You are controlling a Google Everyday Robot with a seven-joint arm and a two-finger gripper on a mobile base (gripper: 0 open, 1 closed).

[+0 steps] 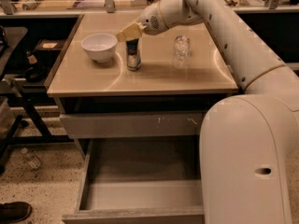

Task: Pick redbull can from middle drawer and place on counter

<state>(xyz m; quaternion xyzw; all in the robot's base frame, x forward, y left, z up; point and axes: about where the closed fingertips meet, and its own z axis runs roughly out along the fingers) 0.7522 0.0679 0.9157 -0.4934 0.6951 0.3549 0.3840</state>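
The redbull can [133, 56] stands upright on the beige counter [154, 78], just right of a white bowl. My gripper [129, 32] is right above the can's top, reaching in from the right; whether it touches the can I cannot tell. The middle drawer [140, 164] is pulled out below the counter, and its grey floor is bare.
A white bowl [99, 45] sits left of the can. A clear crinkled bottle [181, 51] stands to its right. A shut grey drawer front with white scuff marks [135, 124] is above the open drawer. My arm's large body [247, 162] fills the right foreground. A dark stand [18, 78] is at the left.
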